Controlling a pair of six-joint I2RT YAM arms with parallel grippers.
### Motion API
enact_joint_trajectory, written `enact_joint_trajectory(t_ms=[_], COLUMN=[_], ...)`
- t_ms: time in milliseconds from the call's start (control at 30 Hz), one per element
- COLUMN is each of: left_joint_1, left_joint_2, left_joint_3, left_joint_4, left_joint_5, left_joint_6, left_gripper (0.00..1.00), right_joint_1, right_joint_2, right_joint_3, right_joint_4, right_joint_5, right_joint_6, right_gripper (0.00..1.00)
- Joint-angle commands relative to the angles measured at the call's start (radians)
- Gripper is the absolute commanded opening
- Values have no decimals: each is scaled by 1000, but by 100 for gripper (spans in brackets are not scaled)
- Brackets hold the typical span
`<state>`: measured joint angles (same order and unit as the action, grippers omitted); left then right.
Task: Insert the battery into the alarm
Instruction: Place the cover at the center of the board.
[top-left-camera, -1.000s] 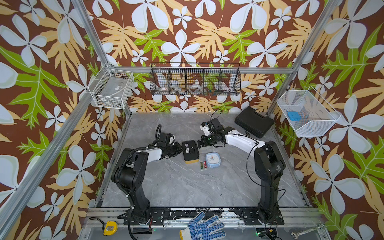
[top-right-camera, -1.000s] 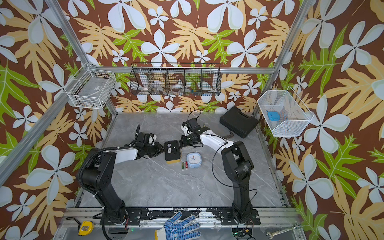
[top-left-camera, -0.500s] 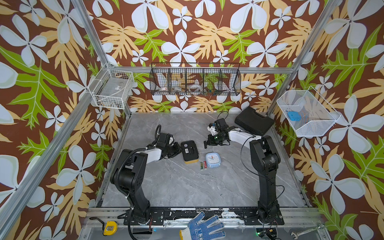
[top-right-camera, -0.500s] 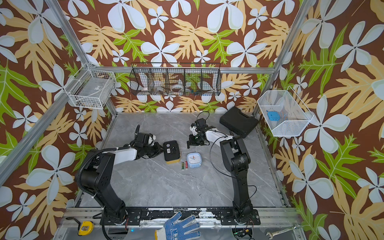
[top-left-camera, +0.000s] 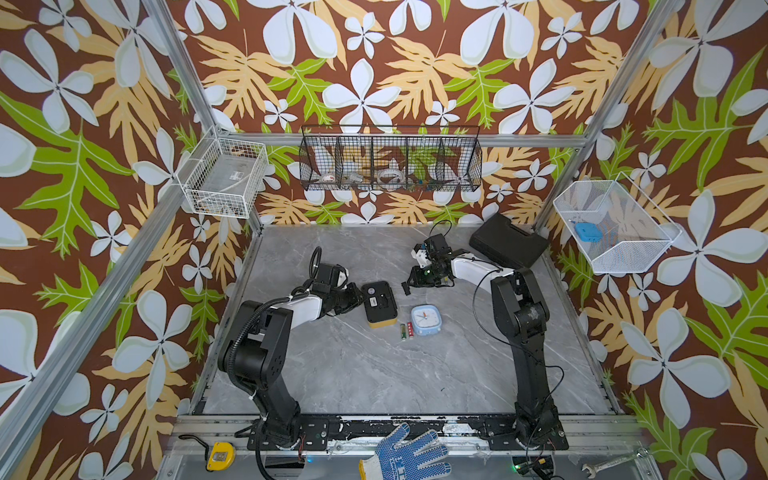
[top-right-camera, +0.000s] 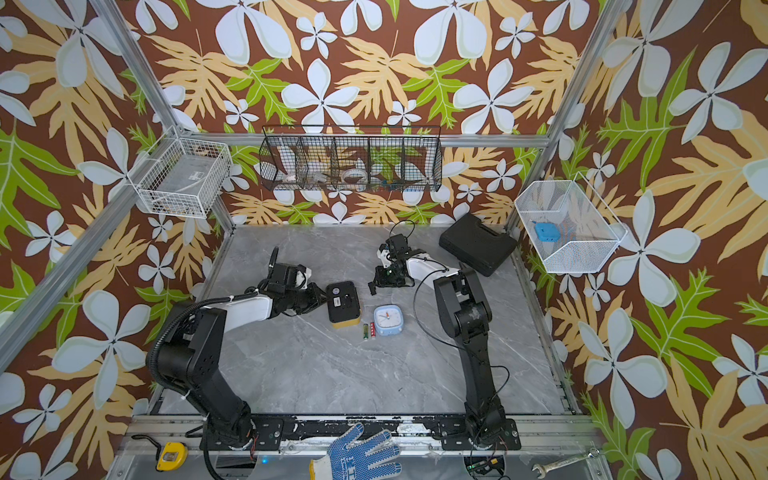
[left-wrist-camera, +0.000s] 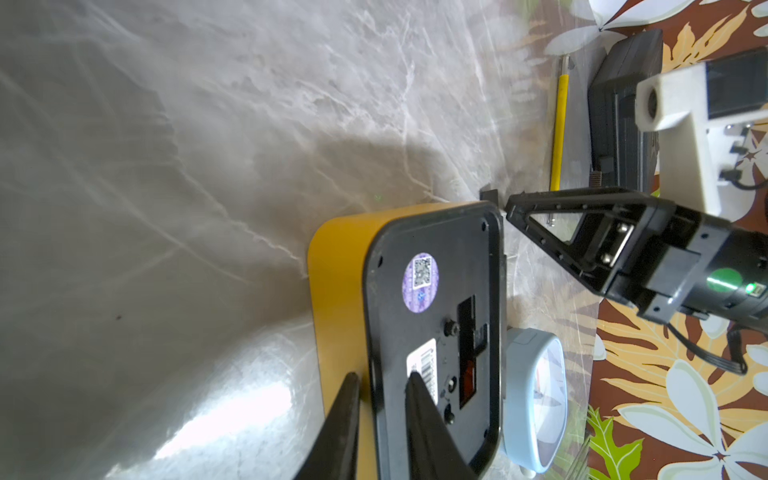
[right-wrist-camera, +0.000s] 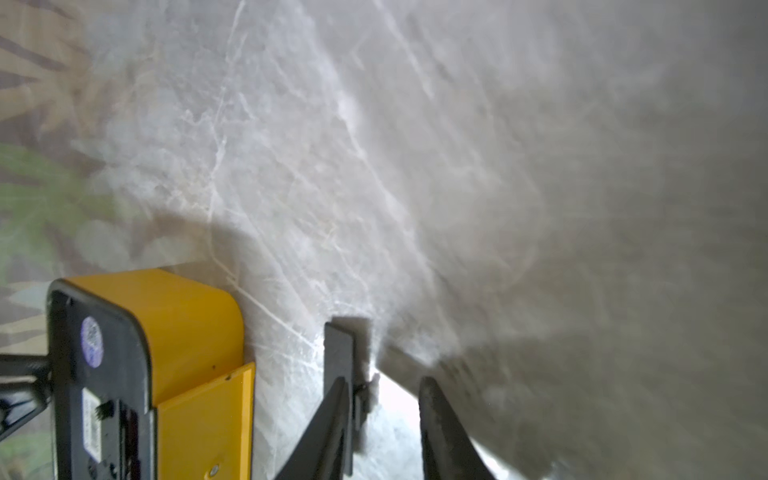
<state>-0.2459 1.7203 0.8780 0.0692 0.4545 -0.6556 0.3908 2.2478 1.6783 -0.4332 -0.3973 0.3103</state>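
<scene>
Left gripper (left-wrist-camera: 382, 376) jaws nearly together, at the rim of the yellow alarm (left-wrist-camera: 440, 232) at its side toward the left edge of the worktop (top-left-camera: 374, 374); back panel up, battery slot uncovered, reddish patch inside, cannot tell what. Right gripper (right-wrist-camera: 384, 386) jaws apart, clamped on nothing; touches a small dark cover (right-wrist-camera: 338, 353) with one finger only, cover on edge on the worktop just off the alarm's corner toward the far and right edges. Green battery (top-left-camera: 402, 331) and red battery (top-left-camera: 409, 329) side by side mid-worktop, between the alarm's near corner and a blue clock (top-left-camera: 424, 320), red one just beside the clock. Risks, as judged: cover toppling toward the alarm or dragging along with the finger, being propped and not pinched. Round cells packed close, so risk of wide jaws catching both, rolling one away, or shoving the clock. No hold on the alarm, so risk of pivoting or tilting the alarm under a push into the slot. Wrong polarity also possible; markings too small to read.
</scene>
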Motion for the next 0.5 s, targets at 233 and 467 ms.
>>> enact_joint_trajectory(t_ms=[233, 467], left_joint_1=[-1, 0], left_joint_2=[-40, -65], left_joint_3=[21, 22], left_joint_4=[-28, -25], left_joint_5=[-8, -19], left_joint_6=[54, 75], left_gripper=[24, 24], right_joint_1=[32, 187], right_joint_2=[-166, -319], right_joint_3=[-58, -222], right_joint_4=[-46, -89], right_joint_5=[133, 161], right_joint_6=[-79, -186], right_gripper=[39, 34])
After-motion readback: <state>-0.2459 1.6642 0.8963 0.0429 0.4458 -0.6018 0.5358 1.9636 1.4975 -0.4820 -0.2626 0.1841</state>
